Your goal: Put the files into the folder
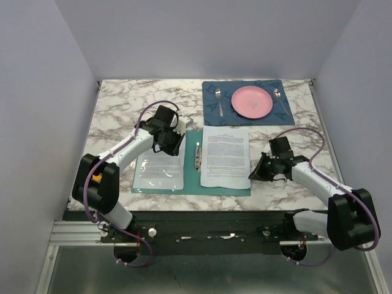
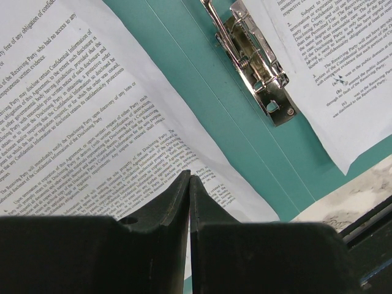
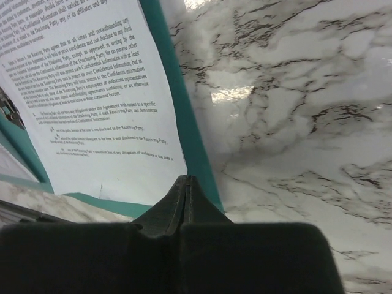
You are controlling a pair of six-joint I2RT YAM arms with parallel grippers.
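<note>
The teal folder (image 1: 191, 184) lies open on the marble table, its metal clip (image 1: 197, 156) on the spine. One printed white sheet (image 1: 225, 156) lies on its right half. Another printed sheet (image 1: 160, 168) lies on its left half under a shiny clear sleeve. My left gripper (image 1: 168, 142) is shut, its tips over the far part of the left sheet (image 2: 92, 122), with the clip (image 2: 257, 61) and teal spine (image 2: 202, 92) beside it. My right gripper (image 1: 256, 173) is shut, its tips at the folder's right teal edge (image 3: 184, 122) beside the right sheet (image 3: 92, 92).
A dark blue placemat (image 1: 211, 113) lies at the back right with a pink plate (image 1: 252, 101), a fork (image 1: 219, 101) and a spoon (image 1: 278, 98). Bare marble (image 3: 294, 92) lies right of the folder. White walls close in three sides.
</note>
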